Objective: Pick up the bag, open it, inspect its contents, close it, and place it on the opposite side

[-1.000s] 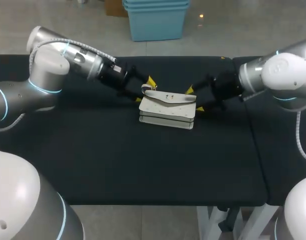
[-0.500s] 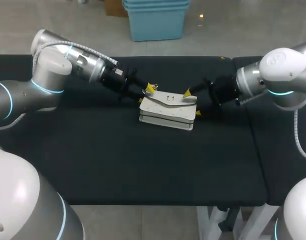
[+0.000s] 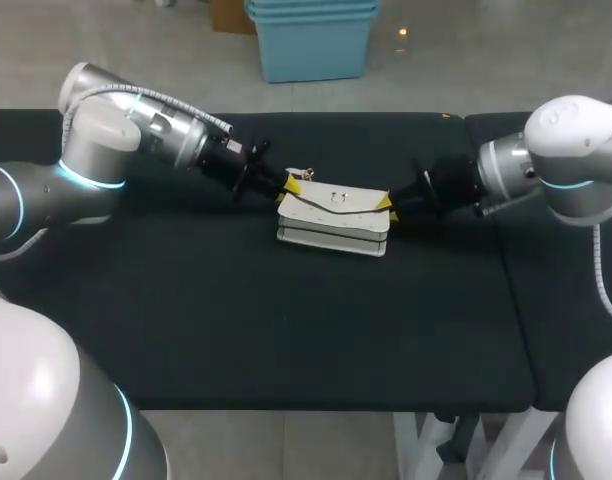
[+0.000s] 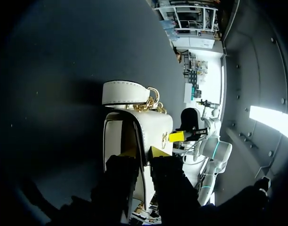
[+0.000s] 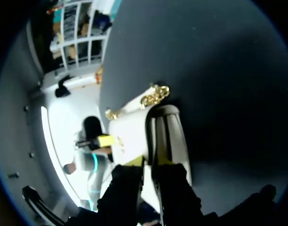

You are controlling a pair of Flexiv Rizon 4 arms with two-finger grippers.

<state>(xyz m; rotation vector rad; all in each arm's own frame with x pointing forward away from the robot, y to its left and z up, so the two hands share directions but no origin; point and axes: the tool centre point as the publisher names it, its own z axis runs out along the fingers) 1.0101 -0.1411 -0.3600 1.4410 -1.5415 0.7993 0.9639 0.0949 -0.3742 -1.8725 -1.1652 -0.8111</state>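
Head view: white bag [image 3: 334,225] sits mid-table [image 3: 286,330], long axis running L-R across it, slightly skewed w/ the right end a bit nearer the robot. Flap [image 3: 338,203] is on top. Left gripper [image 3: 291,184] is at the bag's left end, right gripper [image 3: 387,205] at its right end. Left wrist view: fingers nearly together, clamped on the bag's dark-trimmed edge, one tip each side. Gold chain [image 4: 148,104] and white strap tab [image 4: 126,92] lie just ahead of it. Right wrist view: same at the opp. end, narrow gap, tips pinching the bag's end wall, chain ahead.
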